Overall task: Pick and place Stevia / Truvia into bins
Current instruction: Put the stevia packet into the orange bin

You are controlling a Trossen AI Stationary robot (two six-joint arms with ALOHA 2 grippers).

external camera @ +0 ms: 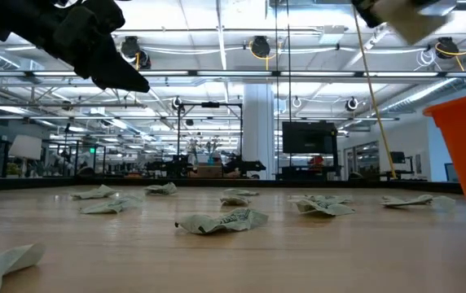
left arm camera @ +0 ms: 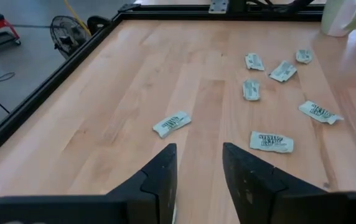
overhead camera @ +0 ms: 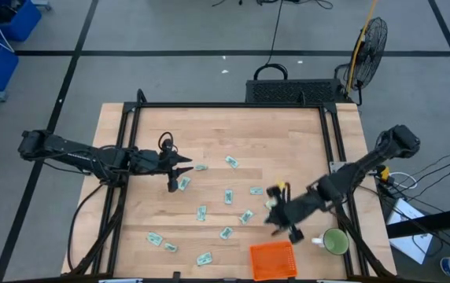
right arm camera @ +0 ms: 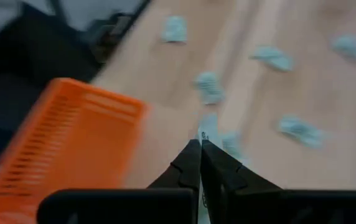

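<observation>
Several pale green and white sachets (overhead camera: pixel 229 196) lie flat and scattered over the wooden table. The orange basket (overhead camera: pixel 273 260) stands at the near edge, right of the middle, and also shows in the right wrist view (right arm camera: pixel 60 143). My left gripper (left arm camera: pixel 200 149) is open and hovers over the left part of the table (overhead camera: pixel 182 167), with one sachet (overhead camera: pixel 183 183) just nearside of it and another sachet (left arm camera: pixel 172 123) ahead of its fingers. My right gripper (right arm camera: pixel 201 142) (overhead camera: pixel 273 211) is shut on a sachet, above the table a little farside of the basket. My right gripper pinches a sachet between its two fingertips. A pale edge of that sachet (right arm camera: pixel 203 134) pokes out past the tips, and the fingers hide the rest. The fingers slant down toward the table, and the sachet is lifted clear of it.
A round green mug (overhead camera: pixel 336 241) stands right of the basket near the table's right edge. A black frame rail (overhead camera: pixel 229 106) runs around the table. Bare wood lies along the far part of the table (overhead camera: pixel 233 134). A fan (overhead camera: pixel 370 39) stands on the floor beyond the far right corner.
</observation>
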